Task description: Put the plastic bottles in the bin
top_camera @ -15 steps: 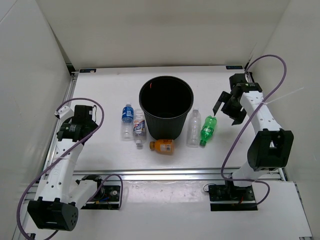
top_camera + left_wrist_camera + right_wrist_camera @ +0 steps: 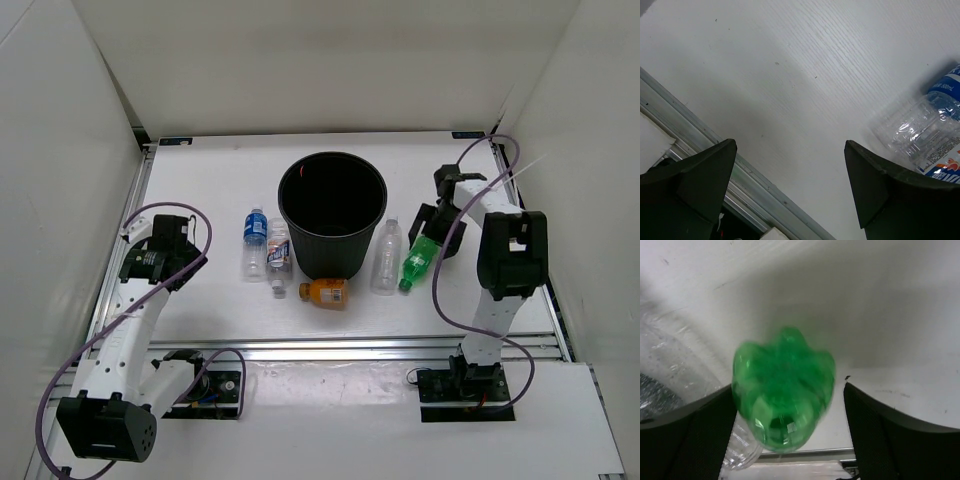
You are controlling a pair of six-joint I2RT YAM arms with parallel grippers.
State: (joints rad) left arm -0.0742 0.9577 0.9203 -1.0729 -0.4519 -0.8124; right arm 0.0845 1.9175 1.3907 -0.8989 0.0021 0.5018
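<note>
Right gripper (image 2: 790, 407) has swung in over the green bottle (image 2: 417, 258), fingers spread, seemingly not touching; left gripper (image 2: 790, 155) likewise gapes.

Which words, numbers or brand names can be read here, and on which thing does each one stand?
"500mL": small white print on the blue label of a clear bottle, left wrist view; faint.
Large white letters at that label's lower edge: cut off, not readable.
Labels of the white-label bottle and orange bottle, top view: too small to read.
The green bottle: no text shows.
</note>
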